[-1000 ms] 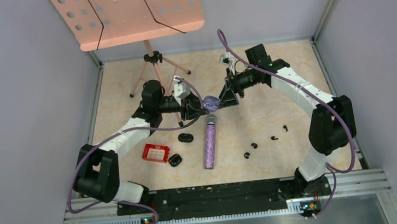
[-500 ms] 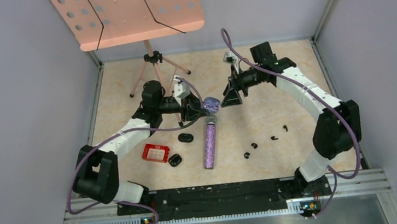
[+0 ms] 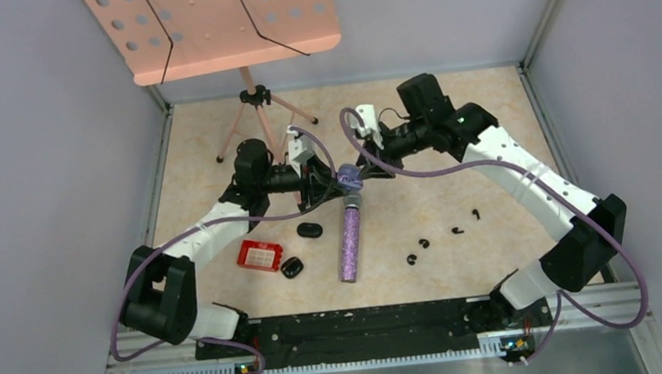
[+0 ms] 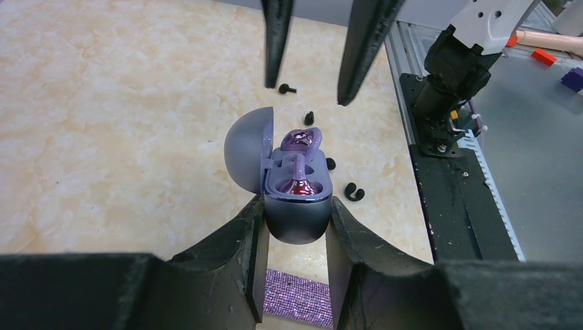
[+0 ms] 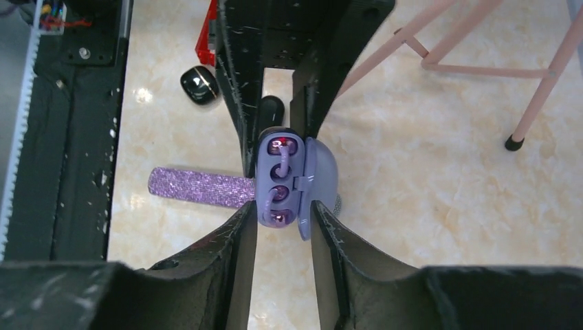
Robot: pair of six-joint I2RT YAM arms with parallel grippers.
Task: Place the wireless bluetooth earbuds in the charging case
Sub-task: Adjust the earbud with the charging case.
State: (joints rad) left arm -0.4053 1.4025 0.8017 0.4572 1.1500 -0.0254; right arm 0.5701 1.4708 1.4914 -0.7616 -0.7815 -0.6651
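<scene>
The pale purple charging case hangs above the table with its lid swung open, and my left gripper is shut on its body. Two pale purple earbuds sit in its wells, also seen in the right wrist view as purple earbuds. My right gripper faces it from the other side. Its fingers hover just off the case with the jaws narrowed but open. Several black earbuds lie loose on the table to the right.
A glittery purple stick lies below the case. Two black cases and a red box sit front left. A pink music stand on a tripod stands at the back left.
My right gripper has swung left up to the case and its jaws have narrowed with nothing between them. The left gripper has kept its hold and barely moved.
</scene>
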